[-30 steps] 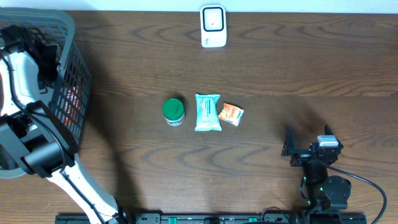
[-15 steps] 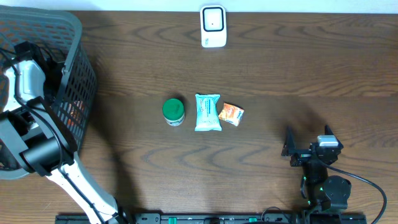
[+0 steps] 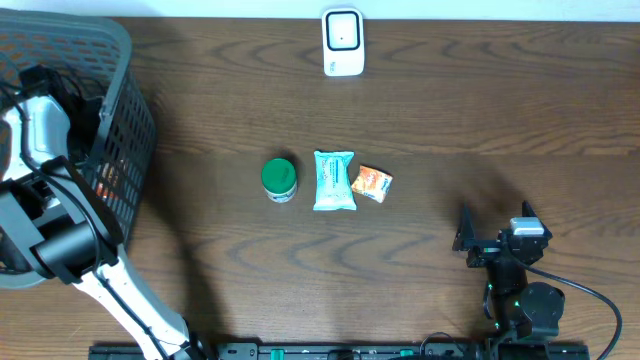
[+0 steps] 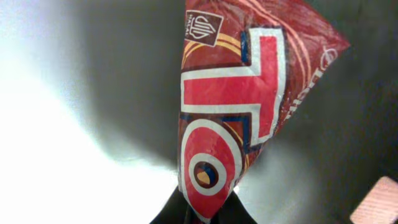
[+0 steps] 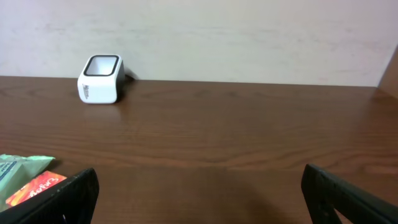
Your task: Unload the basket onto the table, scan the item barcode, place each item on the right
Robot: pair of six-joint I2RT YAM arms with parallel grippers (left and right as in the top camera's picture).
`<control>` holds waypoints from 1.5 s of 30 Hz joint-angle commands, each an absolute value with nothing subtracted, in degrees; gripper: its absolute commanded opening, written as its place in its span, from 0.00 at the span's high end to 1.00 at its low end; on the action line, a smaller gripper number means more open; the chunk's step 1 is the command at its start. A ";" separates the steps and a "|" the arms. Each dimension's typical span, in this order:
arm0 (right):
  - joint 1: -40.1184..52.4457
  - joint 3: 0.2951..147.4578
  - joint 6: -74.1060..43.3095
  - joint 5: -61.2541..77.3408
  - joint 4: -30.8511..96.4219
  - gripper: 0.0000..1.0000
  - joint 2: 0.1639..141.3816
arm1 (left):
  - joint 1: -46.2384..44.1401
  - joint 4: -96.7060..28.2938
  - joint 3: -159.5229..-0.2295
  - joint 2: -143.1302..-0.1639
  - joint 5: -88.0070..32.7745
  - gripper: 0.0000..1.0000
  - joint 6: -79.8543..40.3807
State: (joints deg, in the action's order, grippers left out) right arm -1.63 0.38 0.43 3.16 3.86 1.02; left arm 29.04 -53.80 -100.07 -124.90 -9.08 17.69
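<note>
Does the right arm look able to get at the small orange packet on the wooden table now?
Probably yes. The right tool stands open and empty, and only bare wooden table lies between it and the small orange packet.

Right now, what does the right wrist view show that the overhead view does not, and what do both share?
Only the right wrist view shows more than a strip of the pale wall behind the table. Only the overhead view shows the basket, the left arm in it, and the green-lidded jar. Both show the white scanner, the teal packet, the orange packet, the table and the open right gripper.
</note>
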 commanded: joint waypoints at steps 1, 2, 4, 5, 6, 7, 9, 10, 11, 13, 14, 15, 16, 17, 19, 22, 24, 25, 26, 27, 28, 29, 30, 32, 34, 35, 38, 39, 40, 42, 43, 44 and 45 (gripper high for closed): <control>-1.08 0.32 0.01 3.11 4.08 0.01 0.86 | 30.61 -53.91 -105.58 -117.34 -9.39 0.93 12.08; -1.08 0.32 0.01 3.11 4.08 0.01 0.86 | 30.83 -53.89 -106.80 -115.11 -9.41 0.92 11.14; -1.08 0.32 0.01 3.11 4.08 0.01 0.86 | 30.96 -53.28 -108.64 -110.72 -9.41 0.93 8.86; -1.08 0.32 0.01 3.11 4.08 0.01 0.86 | 30.96 -52.53 -109.47 -107.94 -9.43 0.93 7.27; -1.08 0.32 0.01 3.11 4.08 0.01 0.86 | 30.96 -51.68 -109.95 -105.43 -9.47 0.93 5.19; -1.08 0.32 0.01 3.11 4.08 0.01 0.86 | 30.89 -50.61 -110.13 -102.67 -10.09 0.93 2.37; -1.08 0.32 0.01 3.11 4.08 0.01 0.86 | 30.59 -49.30 -110.13 -96.73 -14.96 0.93 -5.10; -1.08 0.32 0.01 3.11 4.08 0.01 0.86 | 30.26 -48.82 -110.13 -94.26 -18.65 0.93 -7.51; -1.08 0.32 0.01 3.11 4.08 0.01 0.86 | 29.58 -48.29 -110.13 -91.55 -23.31 0.93 -9.32; -1.08 0.32 0.01 3.11 4.08 0.01 0.86 | 26.92 -47.90 -110.13 -87.24 -31.62 0.93 -10.87; -1.08 0.32 0.01 3.11 4.08 0.01 0.86 | 24.99 -48.12 -110.10 -85.73 -34.57 0.93 -10.81; -1.08 0.32 0.01 3.11 4.08 0.01 0.86 | 22.24 -48.86 -110.04 -84.33 -36.60 0.93 -10.79; -1.08 0.32 0.01 3.11 4.08 0.01 0.86 | 18.90 -50.13 -109.97 -83.33 -36.97 0.92 -10.76; -1.08 0.32 0.01 3.11 4.08 0.01 0.86 | 15.57 -51.37 -109.89 -82.85 -36.91 0.93 -10.02; -1.08 0.32 0.01 3.11 4.08 0.01 0.86 | 7.40 -54.00 -109.40 -82.72 -36.88 0.93 -8.03; -1.08 0.32 0.01 3.11 4.08 0.01 0.86 | -5.19 -55.22 -106.94 -84.23 -36.58 0.93 -4.91; -1.08 0.32 0.01 3.11 4.08 0.01 0.86 | -12.58 -55.02 -105.12 -86.19 -33.85 0.93 -4.51; -1.08 0.32 0.01 3.11 4.08 0.01 0.86 | -15.64 -55.00 -104.47 -87.44 -31.94 0.93 -4.49; -1.08 0.32 0.01 3.14 4.08 0.01 0.86 | -18.46 -55.02 -103.98 -88.77 -29.98 0.93 -4.51; -1.08 0.32 0.01 3.11 4.08 0.01 0.86 | -21.61 -54.98 -103.46 -90.54 -27.73 0.93 -4.54; -1.08 0.32 0.01 3.11 4.08 0.01 0.86 | -24.05 -54.94 -103.11 -92.27 -26.13 0.93 -4.54; -1.08 0.32 0.01 3.11 4.08 0.01 0.86 | -26.30 -54.87 -102.91 -94.08 -24.84 0.93 -4.54; -1.08 0.32 0.01 3.11 4.08 0.01 0.86 | -28.71 -54.81 -102.85 -96.40 -24.03 0.93 -4.54; -1.08 0.32 0.01 3.11 4.08 0.01 0.86 | -32.32 -54.22 -102.85 -100.49 -23.11 0.93 -4.51; -1.08 0.32 0.01 3.11 4.08 0.01 0.86 | -35.29 -52.71 -102.85 -104.66 -23.03 0.92 -4.51; -1.08 0.32 0.01 3.11 4.08 0.01 0.86 | -36.93 -51.42 -102.85 -107.35 -23.03 0.93 -4.51; -1.08 0.32 0.01 3.11 4.08 0.01 0.86 | -39.48 -48.21 -102.85 -112.14 -23.03 0.93 -4.51; -1.08 0.32 0.01 3.14 4.08 0.01 0.86 | -40.12 -46.94 -102.85 -113.58 -23.05 0.93 -4.54; -1.08 0.32 0.01 3.11 4.08 0.01 0.86 | -40.73 -45.43 -102.85 -115.11 -23.07 0.93 -4.80; -1.08 0.32 0.01 3.11 4.08 0.01 0.86 | -41.82 -42.76 -102.85 -117.80 -23.05 0.93 -6.72; -1.08 0.32 0.01 3.11 4.08 0.01 0.86 | -42.37 -41.28 -102.85 -119.26 -23.05 0.93 -8.82; -1.08 0.32 0.01 3.11 4.08 0.01 0.86 | -42.83 -39.86 -102.85 -120.64 -23.05 0.93 -11.42; -1.08 0.32 0.01 3.11 4.08 0.01 0.86 | -43.16 -38.48 -102.85 -121.97 -22.98 0.93 -14.02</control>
